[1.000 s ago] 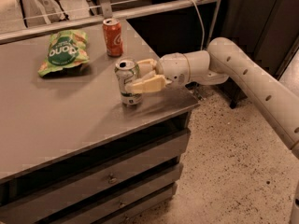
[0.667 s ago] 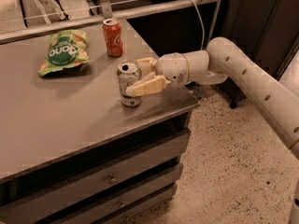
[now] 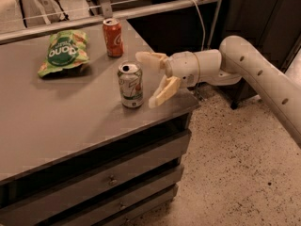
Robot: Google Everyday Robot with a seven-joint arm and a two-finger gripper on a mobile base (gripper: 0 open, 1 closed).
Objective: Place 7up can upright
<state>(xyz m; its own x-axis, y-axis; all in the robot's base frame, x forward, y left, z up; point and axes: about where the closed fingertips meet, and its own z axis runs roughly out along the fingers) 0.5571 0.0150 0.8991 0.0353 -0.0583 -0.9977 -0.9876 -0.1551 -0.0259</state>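
Note:
The 7up can (image 3: 130, 84), white-silver with green print and a silver top, stands upright on the grey table (image 3: 70, 112) near its right front corner. My gripper (image 3: 149, 79) is just to the right of the can, open, with its cream fingers (image 3: 162, 92) spread wide and apart from the can. Nothing is in the gripper. The arm reaches in from the right.
An orange-red soda can (image 3: 113, 37) stands upright behind the 7up can. A green chip bag (image 3: 64, 52) lies at the back left. The table's right edge (image 3: 190, 105) is close to the gripper. Drawers (image 3: 108, 178) sit below. A rail and cables run behind.
The gripper was mostly open beside the 7up can; now its fingers have opened fully and drawn back to the right, leaving the can standing upright on the table.

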